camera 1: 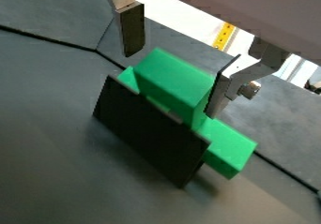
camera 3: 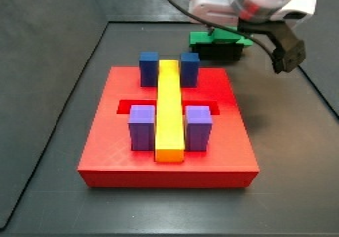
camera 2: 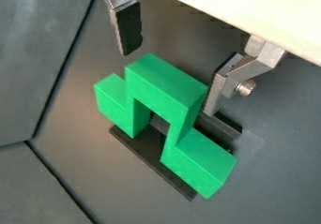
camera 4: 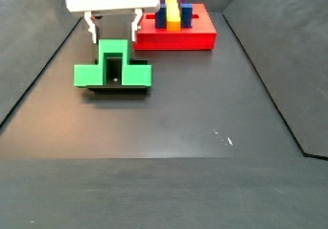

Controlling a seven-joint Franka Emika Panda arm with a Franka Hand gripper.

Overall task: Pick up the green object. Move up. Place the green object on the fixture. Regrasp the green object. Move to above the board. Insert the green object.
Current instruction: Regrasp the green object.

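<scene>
Bright green matte blocky piece (camera 2: 160,125) resting on small dark angled bracket fixture (camera 1: 150,129), at 12 o'clock of large flat red slotted board (camera 3: 119,157). Two-finger gripper (camera 2: 182,50) hovering above, plates spread, gripping nothing. For a sound regrasp: centre over raised cube, descend squarely, close evenly. Dark matte floor (camera 4: 193,99), raised edges, ample room.

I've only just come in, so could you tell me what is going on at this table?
The green object sits on the fixture, its raised centre between the open fingers of the gripper, which hangs just above it without gripping. In a side view the board lies apart, carrying its yellow bar with blue and purple blocks beside it; the green piece is not yet inserted.
</scene>
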